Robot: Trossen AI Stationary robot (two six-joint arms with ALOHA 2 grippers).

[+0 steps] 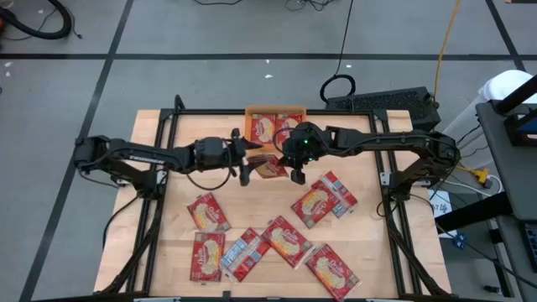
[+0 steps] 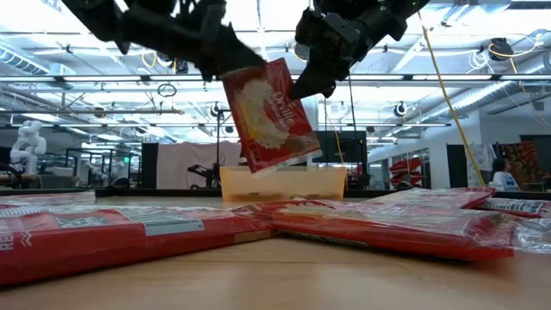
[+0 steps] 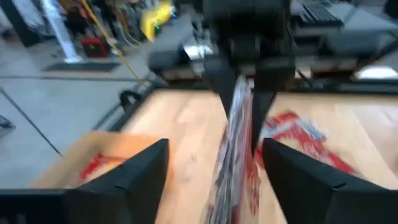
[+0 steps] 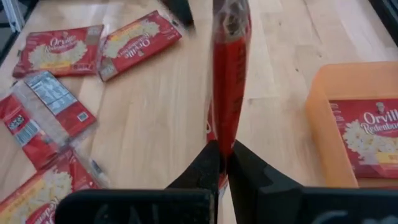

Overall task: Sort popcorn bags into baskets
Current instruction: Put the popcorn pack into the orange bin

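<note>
A red popcorn bag (image 2: 271, 112) hangs in the air over the table's middle, just in front of the orange basket (image 1: 274, 109). My right gripper (image 4: 221, 163) is shut on it, reaching in from the table's right. My left gripper (image 3: 214, 171) faces it from the left and is open. Its two fingers stand on either side of the bag's edge (image 3: 235, 143) with a gap to each. Two bags (image 4: 373, 134) lie flat in the basket. My right gripper pinches the bag's edge (image 4: 224, 134) on the side toward the table's right between its two fingers. The fingers come from the right, slanting down. The bag is lifted clear of the table, standing on edge, and hangs tilted below the fingers (image 2: 314, 82).
Several more red bags lie flat on the table's near half (image 1: 208, 211) (image 1: 323, 200) (image 1: 287, 241) (image 1: 331, 270), one showing its pale back (image 4: 53, 99). Black frame rails (image 1: 394, 210) run along the table's sides. Bare wood lies between the basket and those bags.
</note>
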